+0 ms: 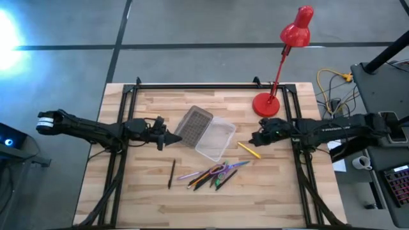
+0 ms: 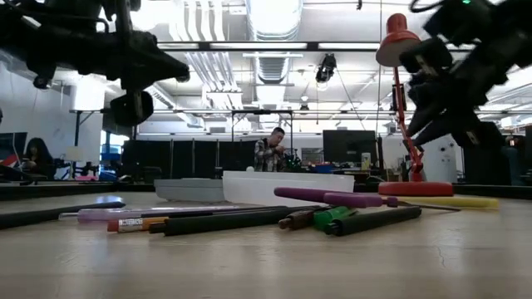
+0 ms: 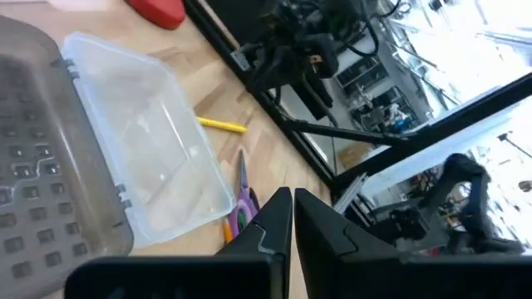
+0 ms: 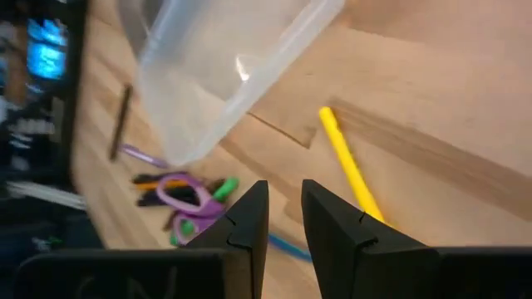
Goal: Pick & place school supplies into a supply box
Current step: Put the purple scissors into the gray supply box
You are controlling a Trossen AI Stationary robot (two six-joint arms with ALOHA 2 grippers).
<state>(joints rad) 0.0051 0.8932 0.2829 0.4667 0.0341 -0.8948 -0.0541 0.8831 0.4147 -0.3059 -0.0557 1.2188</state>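
The supply box lies open at the table's middle, its grey grid lid [image 1: 193, 123] flat beside the translucent tray [image 1: 216, 139]. A yellow pen [image 1: 249, 150] lies on the table right of the tray. A pile of coloured pens and pencils with purple scissors [image 1: 214, 174] lies nearer the front edge. A lone dark pencil [image 1: 172, 173] lies to their left. My left gripper [image 1: 171, 136] hovers left of the lid, fingers shut and empty [image 3: 293, 212]. My right gripper [image 1: 252, 139] hovers just above and right of the yellow pen [image 4: 349, 162], fingers a little apart and empty [image 4: 285, 208].
A red desk lamp stands at the back right, its base [image 1: 266, 104] just beyond my right gripper. A black frame [image 1: 211, 86] runs along the table's far edge and sides. Bare wood lies along the front edge [image 1: 211, 211].
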